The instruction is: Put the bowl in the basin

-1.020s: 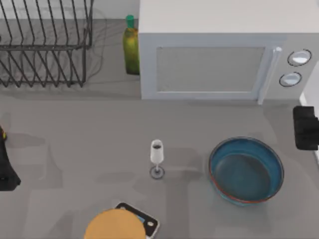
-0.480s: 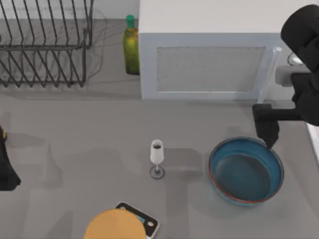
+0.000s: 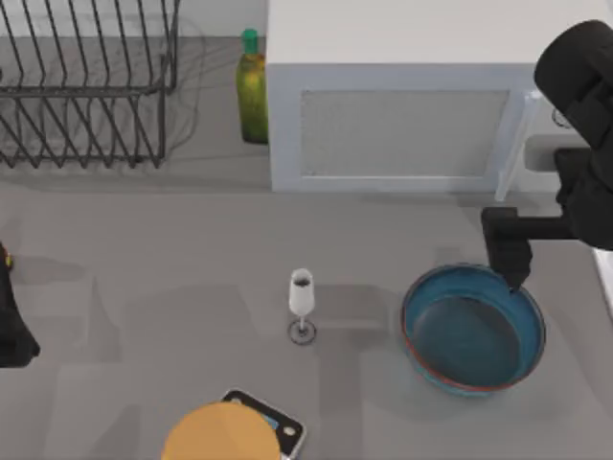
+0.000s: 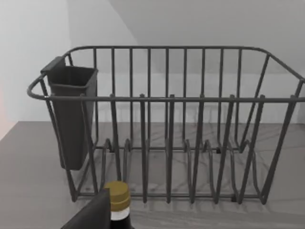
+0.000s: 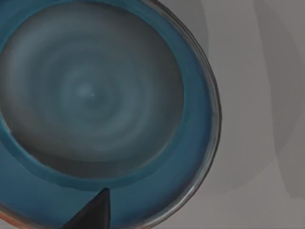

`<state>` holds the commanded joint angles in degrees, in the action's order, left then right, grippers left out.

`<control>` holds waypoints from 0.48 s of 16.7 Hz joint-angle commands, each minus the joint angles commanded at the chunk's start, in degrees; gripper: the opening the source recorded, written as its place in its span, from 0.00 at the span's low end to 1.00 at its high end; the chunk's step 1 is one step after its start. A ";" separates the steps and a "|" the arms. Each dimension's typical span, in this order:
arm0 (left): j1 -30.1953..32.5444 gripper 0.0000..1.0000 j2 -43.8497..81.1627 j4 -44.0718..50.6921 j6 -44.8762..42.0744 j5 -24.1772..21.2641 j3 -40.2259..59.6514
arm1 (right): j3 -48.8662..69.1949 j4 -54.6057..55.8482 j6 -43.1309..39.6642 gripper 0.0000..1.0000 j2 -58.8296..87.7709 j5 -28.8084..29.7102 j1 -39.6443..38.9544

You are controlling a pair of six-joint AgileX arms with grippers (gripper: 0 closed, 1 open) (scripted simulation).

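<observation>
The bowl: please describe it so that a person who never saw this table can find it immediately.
Start at the white microwave at the back of the table; the bowl sits in front of its right end, just below the right gripper. It is wide, round, shallow, teal-blue with a reddish-brown rim, far wider than the wine glass to its left.

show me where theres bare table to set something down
Free: the wide stretch between the rack and the glass, and the strip from microwave front down to the glass. Crowded: the right side, where the right gripper hangs at the bowl rim.
</observation>
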<state>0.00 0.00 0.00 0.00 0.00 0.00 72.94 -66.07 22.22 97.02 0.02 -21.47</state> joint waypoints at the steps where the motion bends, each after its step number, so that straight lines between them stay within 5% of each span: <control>1: 0.00 1.00 0.00 0.00 0.00 0.00 0.00 | -1.35 1.95 0.01 1.00 0.56 0.00 -0.04; 8: 0.00 1.00 0.00 0.00 0.00 0.00 0.00 | -12.70 19.36 0.38 1.00 6.32 0.02 -0.35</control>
<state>0.00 0.00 0.00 0.00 0.00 0.00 60.24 -46.71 22.61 103.34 0.04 -21.82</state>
